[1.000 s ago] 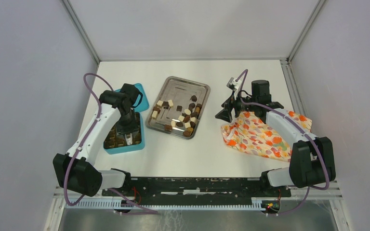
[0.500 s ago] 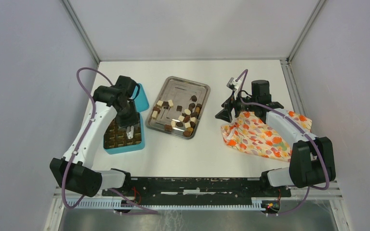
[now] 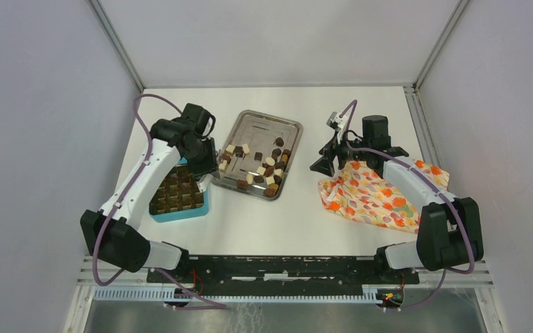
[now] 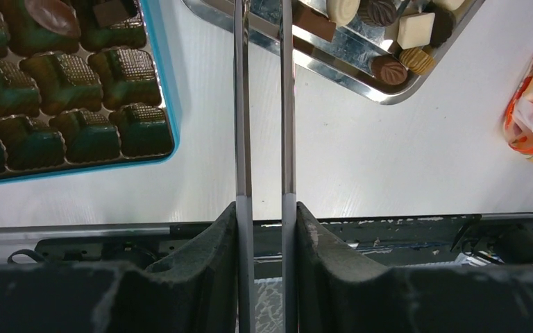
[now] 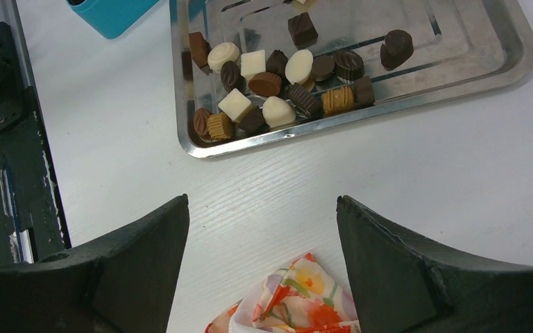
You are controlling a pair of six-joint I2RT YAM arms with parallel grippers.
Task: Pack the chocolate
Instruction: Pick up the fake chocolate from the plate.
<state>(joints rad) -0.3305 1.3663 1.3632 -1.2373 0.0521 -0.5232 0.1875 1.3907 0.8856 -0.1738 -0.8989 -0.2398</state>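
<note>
**Left gripper hangs between box and tray**

Most of the chocolate (image 5: 265, 84) lies loose in the near half of the steel tray (image 5: 451, 38) at mid-tabletop (image 3: 271, 222). At least two pieces sit in cells of the teal box (image 4: 161, 83) to its left. The left gripper (image 4: 264, 14) hangs over the strip between box and tray, its thin blades narrowly parted with nothing seen between them. The right gripper (image 5: 260, 208), spread wide, hovers at the far-left edge of the floral cloth (image 3: 368, 198).
</note>
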